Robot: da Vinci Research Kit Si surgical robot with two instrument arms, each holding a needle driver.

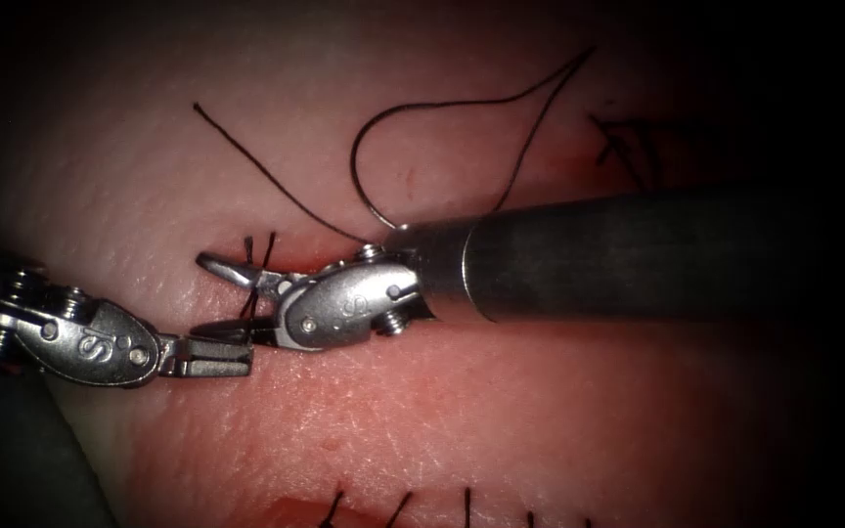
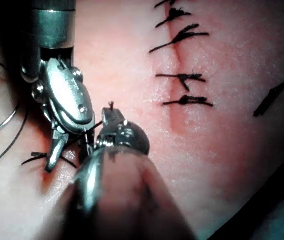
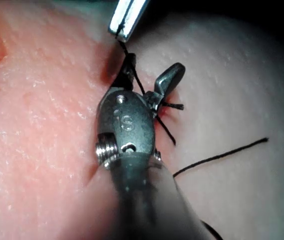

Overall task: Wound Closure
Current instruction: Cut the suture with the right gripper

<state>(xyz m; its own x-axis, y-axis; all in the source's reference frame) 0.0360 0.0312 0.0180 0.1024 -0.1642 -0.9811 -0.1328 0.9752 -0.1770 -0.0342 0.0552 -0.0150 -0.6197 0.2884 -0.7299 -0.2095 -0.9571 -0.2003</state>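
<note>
Your left tool [image 1: 209, 358]: clenched on the thread [image 3: 126, 52]; right tool [image 1: 232, 298]: released, straddling the knot [image 1: 254, 256] — keep thread taut.

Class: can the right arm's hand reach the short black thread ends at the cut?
Likely yes: the right arm's open silver hand straddles the short black thread ends; the left hand grips thread.

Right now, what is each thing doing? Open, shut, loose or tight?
left gripper, shut on the thread coming from the stitch.
right gripper, open, jaws either side of the stitch, holding nothing.
thread, long tail lying loose on the tissue.
stitch, tied, short ends sticking up.
tissue, cut held closed where stitched.
</note>
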